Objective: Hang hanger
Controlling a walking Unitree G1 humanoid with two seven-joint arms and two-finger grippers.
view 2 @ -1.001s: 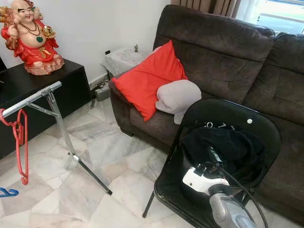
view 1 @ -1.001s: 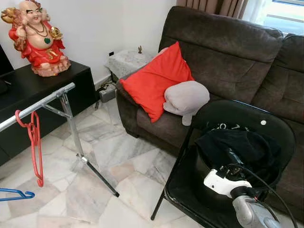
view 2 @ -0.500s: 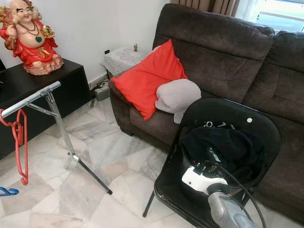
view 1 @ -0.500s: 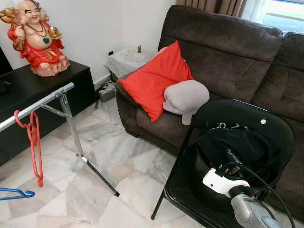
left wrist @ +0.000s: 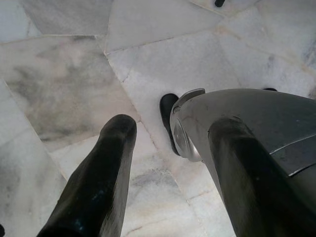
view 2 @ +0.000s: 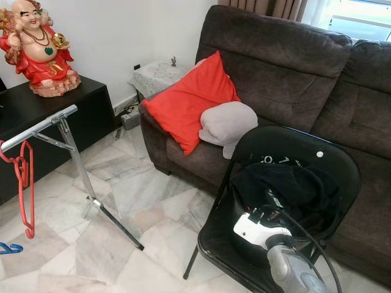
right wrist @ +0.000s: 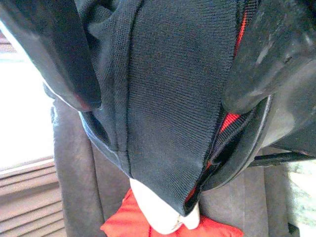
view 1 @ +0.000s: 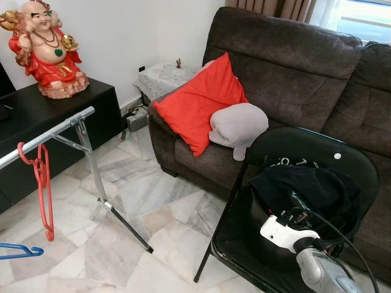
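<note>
Right gripper (right wrist: 163, 74), fingers spread, straddles black garment (view 1: 311, 189) w/ red fabric peeking inside, on chair (view 1: 244, 238); risk: pinching cloth only, hanger slips; rack (view 1: 49, 131) well apart.

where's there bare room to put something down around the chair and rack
Bare marble floor lies between the rack's leg, the sofa and the folding chair. The chair seat is crowded by the black garment and the right gripper.
</note>
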